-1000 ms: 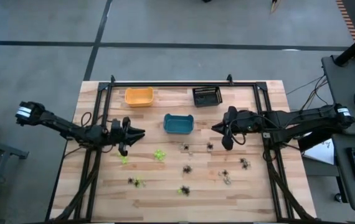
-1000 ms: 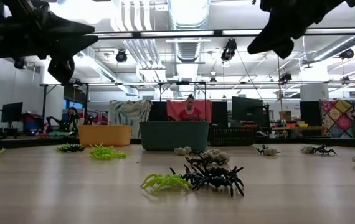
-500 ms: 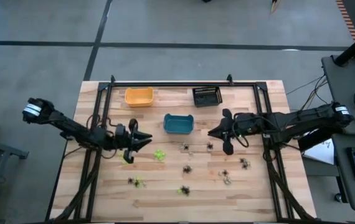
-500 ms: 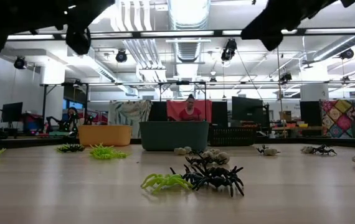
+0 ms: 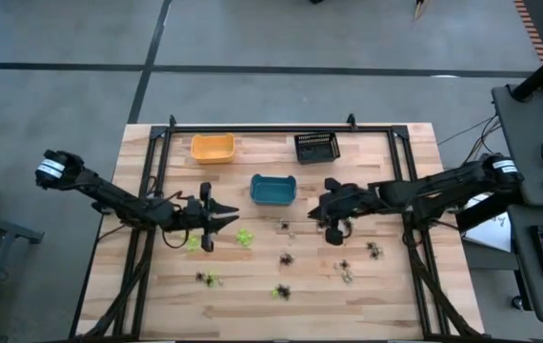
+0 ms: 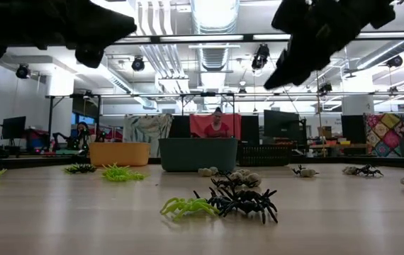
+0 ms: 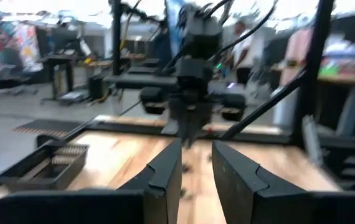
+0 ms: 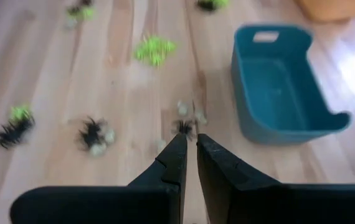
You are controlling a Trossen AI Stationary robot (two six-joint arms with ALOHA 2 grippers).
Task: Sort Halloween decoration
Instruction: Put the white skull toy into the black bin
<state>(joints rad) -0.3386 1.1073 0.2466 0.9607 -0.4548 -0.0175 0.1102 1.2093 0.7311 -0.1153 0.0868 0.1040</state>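
Note:
Small plastic spiders, the Halloween decoration, lie scattered on the wooden table: lime green ones (image 5: 243,235), black ones (image 5: 286,258) and pale ones (image 5: 347,276). My left gripper (image 5: 226,214) hovers level, left of the teal bin (image 5: 272,189), open by a narrow gap (image 7: 196,163) with nothing in it. My right gripper (image 5: 317,211) hangs right of the teal bin, tilted down, shut (image 8: 190,146) and empty. A small black spider with pale ones beside it (image 8: 184,127) lies on the table just beyond its fingertips.
An orange bin (image 5: 212,148) and a black bin (image 5: 316,147) stand at the table's far edge, the teal bin nearer the middle. A black metal frame (image 5: 262,127) runs along the far edge and both sides. A person (image 6: 216,124) sits in the room beyond.
My left gripper has moved toward the table's right edge and a little toward the near edge, rolling about its own axis. My right gripper has moved toward the table's left edge and sunk, tipping downward toward the spiders beside the teal bin. No spider has moved.

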